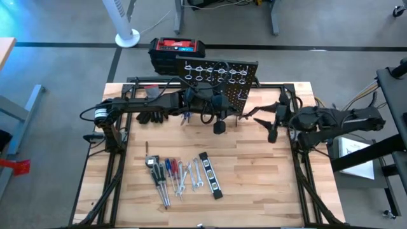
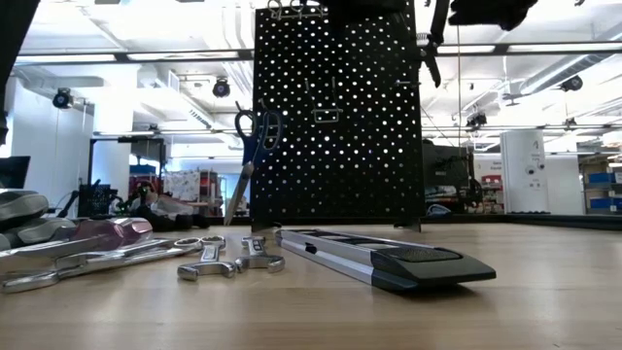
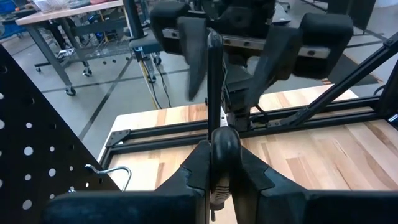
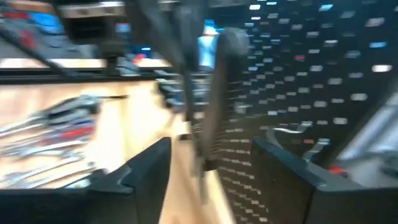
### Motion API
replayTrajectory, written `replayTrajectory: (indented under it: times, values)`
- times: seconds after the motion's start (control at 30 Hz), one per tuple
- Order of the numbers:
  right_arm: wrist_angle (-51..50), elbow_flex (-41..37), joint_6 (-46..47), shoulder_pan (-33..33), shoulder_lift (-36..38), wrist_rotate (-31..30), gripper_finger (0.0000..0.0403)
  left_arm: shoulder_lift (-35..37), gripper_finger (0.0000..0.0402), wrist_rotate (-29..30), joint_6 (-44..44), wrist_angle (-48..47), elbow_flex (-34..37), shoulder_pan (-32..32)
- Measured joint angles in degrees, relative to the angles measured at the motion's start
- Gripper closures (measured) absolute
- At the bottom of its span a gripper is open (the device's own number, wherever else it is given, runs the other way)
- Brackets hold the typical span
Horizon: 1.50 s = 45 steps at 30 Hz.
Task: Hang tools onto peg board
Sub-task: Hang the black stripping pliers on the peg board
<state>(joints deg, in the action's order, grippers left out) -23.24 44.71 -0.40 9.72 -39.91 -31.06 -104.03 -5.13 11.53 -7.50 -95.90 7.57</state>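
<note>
- The peg board (image 1: 222, 79) stands upright at the far side of the table (image 1: 254, 184), with blue-handled scissors (image 2: 251, 146) hanging at its edge.
- The left gripper (image 1: 218, 121) is just in front of the board, its fingers (image 3: 198, 163) pressed together on a dark-handled tool (image 3: 216, 124) with a thin shaft.
- The right gripper (image 1: 272, 121) is beside it, near the board's right end, fingers (image 4: 146, 171) spread and holding nothing.
- The remaining tools (image 1: 181, 175) lie in a row on the table, well apart from both grippers, toward the near edge.
</note>
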Motion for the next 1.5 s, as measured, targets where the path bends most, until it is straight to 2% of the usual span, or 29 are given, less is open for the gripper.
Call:
replayTrajectory:
  times: [0.13,0.23,0.3,0.43,0.47,0.8,1.03,1.27,1.5]
  values:
    - [2.12,0.12,-1.03,-0.04,-0.62,-1.96,0.0179,-0.07,0.0381,-0.02,-0.02,-0.14,0.0,0.0]
    - [4.24,0.26,-2.03,-0.04,-0.55,-0.04,0.0211,-0.07,0.0381,-0.04,0.0,-0.12,0.0,0.0]
    - [5.08,0.26,-2.92,-0.02,-0.7,2.14,0.0252,-0.07,0.0381,-0.04,-0.12,-0.14,0.0,0.0]
    - [5.59,0.28,-4.93,-0.05,-0.71,4.64,0.037,-0.09,0.0381,-0.53,-0.57,-0.05,0.0,-0.13]
    - [5.62,0.28,-5.47,-0.04,-0.72,4.78,0.0382,-0.09,0.0381,-0.78,-0.62,0.0,0.0,-0.13]
    - [10.66,0.46,-7.7,-2.28,-1.2,6.69,0.0399,-0.31,0.0381,-0.26,-1.52,5.6,0.0,-0.07]
    - [12.64,0.54,-7.85,-5.01,-4.16,9.27,0.0401,-1.51,0.0381,0.11,-1.54,8.2,-0.68,-0.07]
    - [12.53,0.46,-8.63,-6.64,-5.56,7.35,0.0401,-7.08,0.0381,1.73,0.59,-1.45,-10.49,0.08]
    - [11.01,0.35,-9.7,-6.78,-3.83,5.07,0.0401,-12.44,0.0381,4.69,3.15,-11.63,-22.12,-0.41]
